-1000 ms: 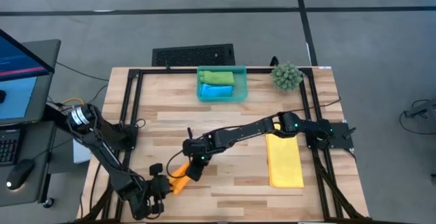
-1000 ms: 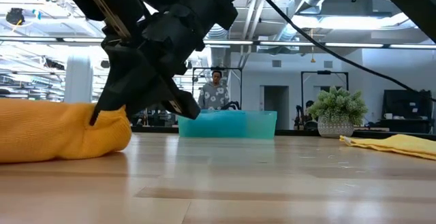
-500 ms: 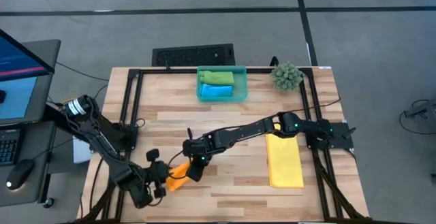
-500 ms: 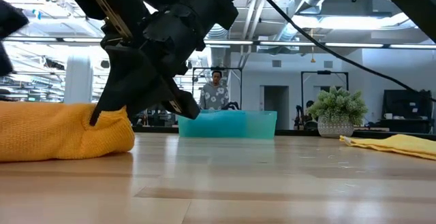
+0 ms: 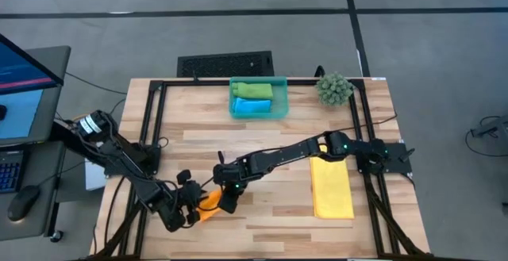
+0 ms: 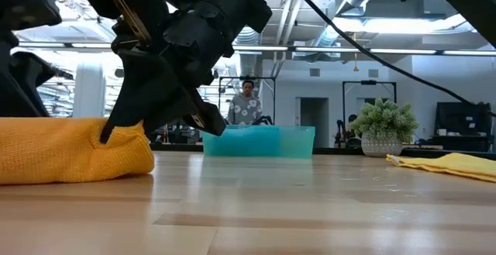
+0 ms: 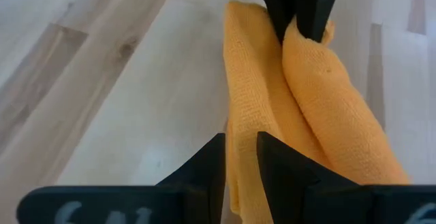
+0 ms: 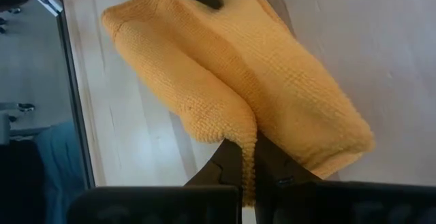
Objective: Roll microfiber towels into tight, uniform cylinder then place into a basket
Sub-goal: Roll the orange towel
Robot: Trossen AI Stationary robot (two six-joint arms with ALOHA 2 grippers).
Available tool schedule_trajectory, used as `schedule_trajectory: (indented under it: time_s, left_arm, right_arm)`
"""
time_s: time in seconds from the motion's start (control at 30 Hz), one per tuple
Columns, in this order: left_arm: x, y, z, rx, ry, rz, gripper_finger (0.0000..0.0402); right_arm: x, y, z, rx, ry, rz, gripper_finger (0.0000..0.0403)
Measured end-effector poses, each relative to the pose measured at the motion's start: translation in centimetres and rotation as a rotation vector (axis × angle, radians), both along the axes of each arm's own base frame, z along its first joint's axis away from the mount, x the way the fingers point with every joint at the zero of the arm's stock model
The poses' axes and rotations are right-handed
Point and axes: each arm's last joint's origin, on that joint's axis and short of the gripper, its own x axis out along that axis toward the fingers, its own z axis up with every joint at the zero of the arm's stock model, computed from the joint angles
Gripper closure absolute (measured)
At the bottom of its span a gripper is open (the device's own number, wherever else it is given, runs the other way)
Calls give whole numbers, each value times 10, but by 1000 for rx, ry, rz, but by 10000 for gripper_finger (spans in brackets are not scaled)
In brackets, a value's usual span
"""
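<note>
Two dark arms meet over the orange towel [image 5: 208, 202] near the front edge of the wooden bench [image 5: 262, 146], where it lies half rolled as a loose, lumpy bundle. The right pincer [image 5: 223, 199] has reached across from the far side and is clamped together on a fold of the cloth; the right wrist view shows a thin edge of orange pinched between its dark fingers [image 8: 228, 163]. The left pincer [image 5: 193, 203] is at the bundle's other end, its tips narrowly apart with a strip of towel between them, though whether they truly squeeze it cannot be told.

At the back of the bench, the teal basket [image 5: 281, 96] already holds a rolled green towel [image 5: 252, 90] and a rolled blue towel [image 5: 252, 107] side by side. The yellow towel [image 5: 331, 186] waits flat on the right of the bench, well apart from the work, with the spiky plant ball [image 5: 334, 89] beside the basket.

The step in hand looks like tightening the orange roll. Judging by the slack, double-lobed shape seen in both wrist views, it would pay to keep the pinned end fixed while the other pincer turns the free layer over it, pressing down so the roll closes evenly along its length. Pulling sideways risks dragging the whole bundle across the smooth wood, or unrolling it. Roughly half the job appears done.
</note>
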Motion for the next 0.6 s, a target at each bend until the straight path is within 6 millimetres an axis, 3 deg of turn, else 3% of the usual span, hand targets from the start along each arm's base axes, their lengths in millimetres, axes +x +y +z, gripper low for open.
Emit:
schedule_trajectory:
  time_s: [0.4, 0.6]
  left_arm:
    - [-25, -13, -7, -2, -47, -65, 325]
    - [-20, -9, -6, -7, -62, -21, 325]
  right_arm:
    - [-8, 12, -3, -17, 54, 32, 381]
    - [-3, 12, 0, -5, -1, 30, 381]
